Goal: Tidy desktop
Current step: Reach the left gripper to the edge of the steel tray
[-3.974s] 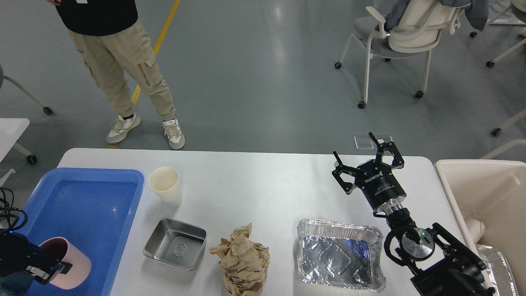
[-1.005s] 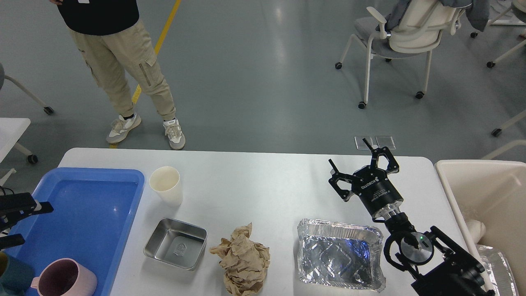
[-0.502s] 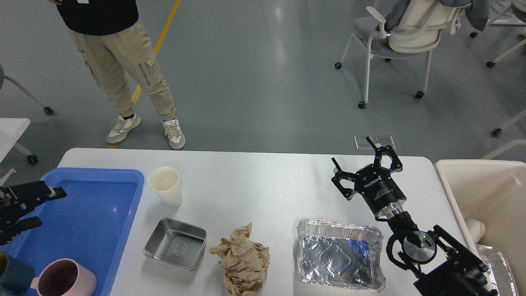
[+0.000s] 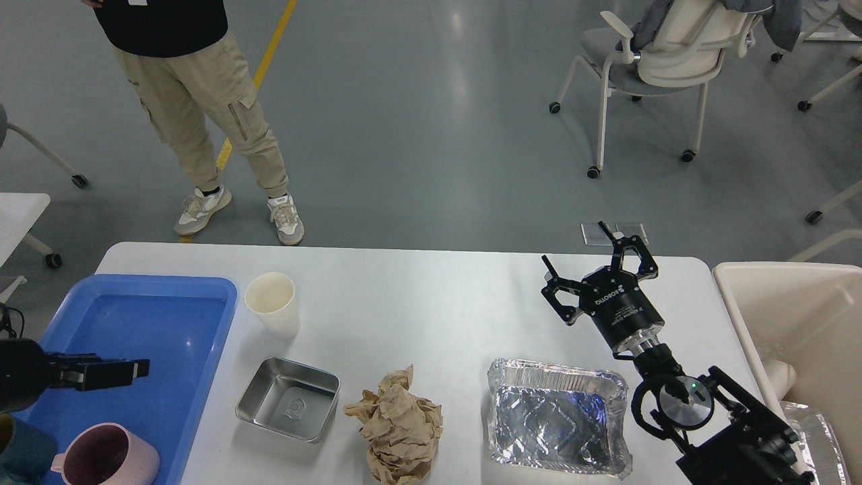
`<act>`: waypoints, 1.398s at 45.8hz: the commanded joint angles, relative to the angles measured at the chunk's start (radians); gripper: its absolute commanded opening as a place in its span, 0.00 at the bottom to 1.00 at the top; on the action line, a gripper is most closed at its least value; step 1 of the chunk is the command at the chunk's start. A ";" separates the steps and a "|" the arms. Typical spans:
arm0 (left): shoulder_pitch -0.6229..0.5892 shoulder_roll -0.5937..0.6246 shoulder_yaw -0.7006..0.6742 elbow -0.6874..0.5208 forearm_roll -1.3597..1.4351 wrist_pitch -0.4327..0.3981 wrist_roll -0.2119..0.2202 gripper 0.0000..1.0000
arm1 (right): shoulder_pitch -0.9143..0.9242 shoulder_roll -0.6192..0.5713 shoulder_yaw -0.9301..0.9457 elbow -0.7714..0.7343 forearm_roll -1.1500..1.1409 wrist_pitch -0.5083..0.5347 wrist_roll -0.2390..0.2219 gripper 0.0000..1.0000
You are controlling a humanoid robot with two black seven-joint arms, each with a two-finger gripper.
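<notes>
right hand (image 4: 584,252) reads ROBOTIQ, fingers spread wide, empty, above white matte tabletop (image 4: 417,303) | left hand (image 4: 138,368) over glossy blue tray (image 4: 145,286); can't tell its grip | on tabletop: crinkled foil pan (image 4: 555,417); crumpled brown paper (image 4: 397,424); square steel dish (image 4: 288,399); cream paper cup (image 4: 271,303)

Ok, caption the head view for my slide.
Tidying the desktop: pink mug in blue tray; cup, steel tin, crumpled paper, foil tray remain.

desktop (image 4: 431,296) centre bare, cup (image 4: 271,304) left, foil tray (image 4: 555,417) right
</notes>
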 commanded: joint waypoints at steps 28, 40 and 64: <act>-0.095 -0.373 0.006 0.226 0.229 -0.130 0.004 0.97 | -0.010 -0.001 0.004 0.001 0.000 0.007 0.001 1.00; -0.064 -0.445 0.006 0.284 0.267 -0.128 0.006 0.97 | -0.010 0.000 0.004 0.004 0.000 0.007 0.002 1.00; -0.046 -0.575 0.007 0.380 0.317 -0.125 -0.007 0.92 | -0.013 -0.001 0.002 0.001 0.000 0.007 0.002 1.00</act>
